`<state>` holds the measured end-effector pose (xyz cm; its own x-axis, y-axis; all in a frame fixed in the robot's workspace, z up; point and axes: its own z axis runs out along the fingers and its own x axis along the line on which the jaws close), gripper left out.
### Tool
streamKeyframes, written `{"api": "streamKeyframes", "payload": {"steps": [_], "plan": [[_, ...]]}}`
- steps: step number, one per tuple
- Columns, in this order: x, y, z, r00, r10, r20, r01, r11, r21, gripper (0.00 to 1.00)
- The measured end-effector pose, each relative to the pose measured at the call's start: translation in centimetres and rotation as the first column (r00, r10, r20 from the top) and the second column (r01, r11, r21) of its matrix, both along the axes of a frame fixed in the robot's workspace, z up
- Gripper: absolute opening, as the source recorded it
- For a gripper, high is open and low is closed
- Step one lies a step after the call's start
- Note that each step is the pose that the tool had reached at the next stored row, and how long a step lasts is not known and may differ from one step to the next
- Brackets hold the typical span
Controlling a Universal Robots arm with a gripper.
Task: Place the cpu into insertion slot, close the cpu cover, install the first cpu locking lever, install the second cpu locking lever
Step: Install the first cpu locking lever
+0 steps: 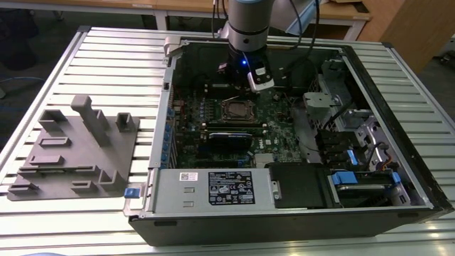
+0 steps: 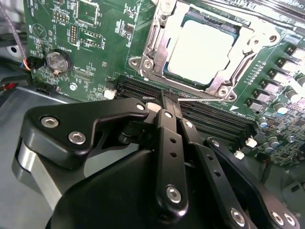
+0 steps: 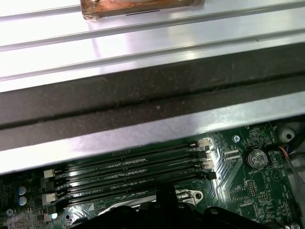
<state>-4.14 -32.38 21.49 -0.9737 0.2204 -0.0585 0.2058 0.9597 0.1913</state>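
**Closed gripper hung beside the chip's socket**

The gripper (image 2: 165,95) was shut tight, with nothing held in it. Its black tip hung over the long black slots (image 2: 214,121), just beside the near edge of the cpu cover (image 2: 158,45). I could not tell if the tip touched anything.

The cpu (image 2: 202,50) lay flat in the insertion slot (image 1: 238,110), with its pale silver top facing up. The cpu cover was down around it. The top of the chip showed through the cover's big square window.

In the first wrist view, the long black slots lay side by side, with white clips (image 3: 206,142) at both ends. A round silver battery (image 2: 58,60) sat on the green board (image 2: 100,43), well apart from the socket.

In the exterior view, the arm (image 1: 248,24) came straight down into the open computer case (image 1: 401,138). The insertion slot sat near the middle of the board, close to the gripper. A black card (image 1: 229,140) with a bit of blue lay nearer the camera than the slot. A silver box (image 1: 213,188) with a label sat at the front of the case.

The case lay on a metal table (image 1: 106,53) with long ridges. On the exterior view's left, a grey tray (image 1: 78,154) with upright blocks sat on the table, apart from the case.
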Motion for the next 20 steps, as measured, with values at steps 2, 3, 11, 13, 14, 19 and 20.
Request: {"api": "streamKeyframes", "payload": {"steps": [2, 3, 11, 13, 14, 19, 20], "plan": [[-0.09, 0.00, -0.01, 0.9998, -0.018, -0.0001, 0.018, 0.9998, -0.0003, 0.11], [-0.19, 0.01, -0.02, 0.9997, -0.024, -0.0002, 0.024, 0.9997, -0.0002, 0.11], [-0.61, 0.08, -0.11, 0.9986, -0.053, 0.0001, 0.053, 0.9986, -0.0002, 0.11], [-0.61, 0.19, -0.16, 0.9978, -0.067, 0.0002, 0.067, 0.9978, -0.0001, 0.11], [-0.61, 0.25, -0.17, 0.9974, -0.072, 0.0002, 0.072, 0.9974, -0.0002, 0.11], [-0.61, 0.54, -0.24, 0.9954, -0.096, 0.0003, 0.096, 0.9954, -0.0001, 0.11], [-0.61, 0.54, -0.24, 0.9952, -0.098, 0.0003, 0.098, 0.9952, -0.0001, 0.11]]}}
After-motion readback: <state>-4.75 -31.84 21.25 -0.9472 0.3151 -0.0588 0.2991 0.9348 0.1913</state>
